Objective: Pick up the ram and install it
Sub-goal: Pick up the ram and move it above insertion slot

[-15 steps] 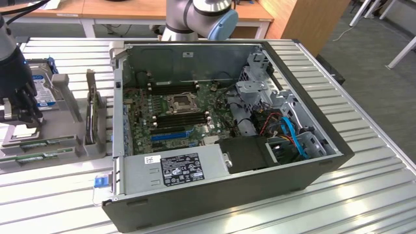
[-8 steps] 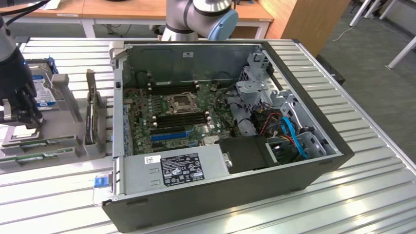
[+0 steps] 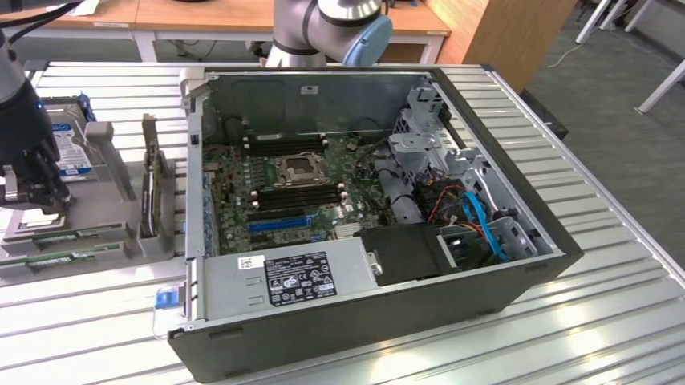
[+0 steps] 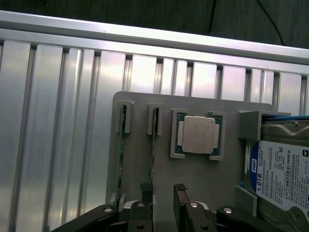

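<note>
The gripper (image 4: 162, 192) hangs wide open and empty over the ram (image 4: 153, 145). The ram stands edgewise in its tray (image 4: 212, 176), so both faces are free to grasp.

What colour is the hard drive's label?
The label is white with a blue edge, clearest in the wrist view.

I note the arm (image 3: 321, 28) with its base at the top of the exterior view, a grey shoulder joint (image 3: 364, 40) with a blue cap beside it. The dark wrist (image 3: 27, 120) hangs at the exterior view's left, pointing straight down. In the wrist view, the gripper (image 4: 163, 193) has its jaws apart; both black fingers (image 4: 146, 195) run parallel, with a plain gap between them.
</note>
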Controlling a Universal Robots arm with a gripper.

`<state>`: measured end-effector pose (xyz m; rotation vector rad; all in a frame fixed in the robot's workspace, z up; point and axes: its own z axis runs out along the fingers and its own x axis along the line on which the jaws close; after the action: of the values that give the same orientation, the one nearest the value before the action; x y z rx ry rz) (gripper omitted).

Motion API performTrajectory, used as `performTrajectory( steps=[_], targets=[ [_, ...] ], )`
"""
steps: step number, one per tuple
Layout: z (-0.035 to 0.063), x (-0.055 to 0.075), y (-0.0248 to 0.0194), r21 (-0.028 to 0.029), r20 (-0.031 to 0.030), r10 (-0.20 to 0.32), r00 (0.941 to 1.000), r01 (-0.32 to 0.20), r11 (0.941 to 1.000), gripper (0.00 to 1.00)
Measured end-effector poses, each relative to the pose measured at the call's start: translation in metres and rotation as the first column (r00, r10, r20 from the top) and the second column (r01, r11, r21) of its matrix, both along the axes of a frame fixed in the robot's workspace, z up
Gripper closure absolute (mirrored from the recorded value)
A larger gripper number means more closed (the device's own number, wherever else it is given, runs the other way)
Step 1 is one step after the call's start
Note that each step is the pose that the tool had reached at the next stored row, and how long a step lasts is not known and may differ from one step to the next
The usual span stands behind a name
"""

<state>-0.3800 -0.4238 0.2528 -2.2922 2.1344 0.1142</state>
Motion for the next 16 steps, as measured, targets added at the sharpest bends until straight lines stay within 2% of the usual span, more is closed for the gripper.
performTrajectory(
  steps=[16],
  targets=[
    [0.0000, 0.000, -0.0133, 0.0000, 0.0001, 0.000, 1.0000, 0.000, 1.0000, 0.69]
  ],
)
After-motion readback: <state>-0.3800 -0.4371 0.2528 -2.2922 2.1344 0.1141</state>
